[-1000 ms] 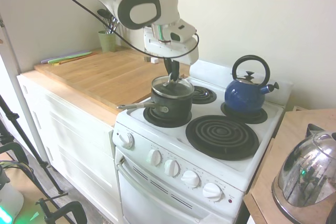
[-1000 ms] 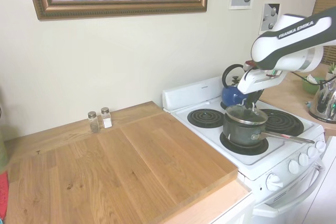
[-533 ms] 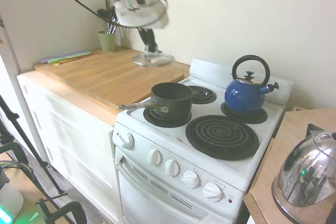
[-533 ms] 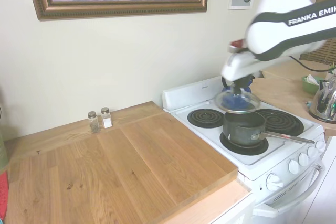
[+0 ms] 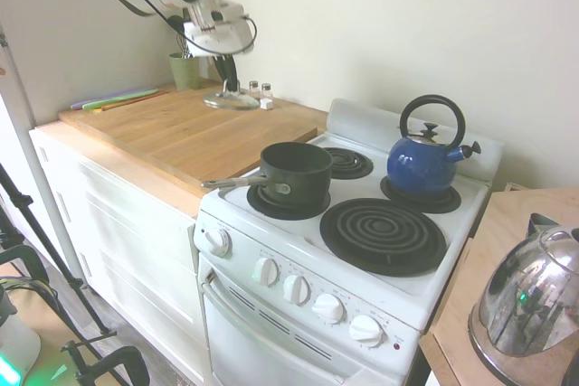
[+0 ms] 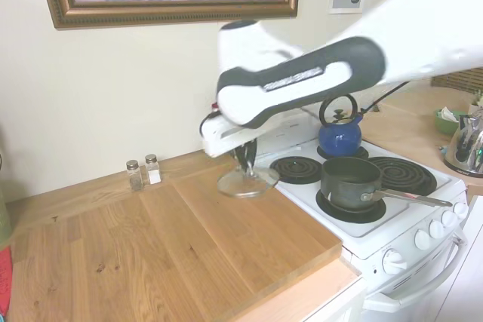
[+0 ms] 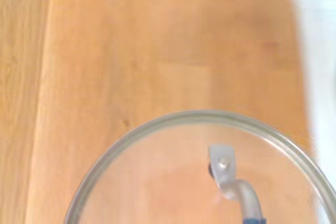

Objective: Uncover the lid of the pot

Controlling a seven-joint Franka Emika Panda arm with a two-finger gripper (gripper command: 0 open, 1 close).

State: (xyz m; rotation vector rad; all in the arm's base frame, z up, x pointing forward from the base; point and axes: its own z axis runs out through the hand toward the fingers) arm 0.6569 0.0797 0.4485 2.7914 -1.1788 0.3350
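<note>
Here the end effector grips the lid over the wooden countertop.

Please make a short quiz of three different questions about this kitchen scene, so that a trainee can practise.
1. True or false: the lid rests on the pot.
2. Multiple choice: what is under the lid? A) a stove burner B) the wooden counter C) the blue kettle
3. Fill in: the end effector grips the lid by its ____.

Key:
1. False; the pot stands open on the front burner, apart from the lid.
2. B
3. handle
</note>
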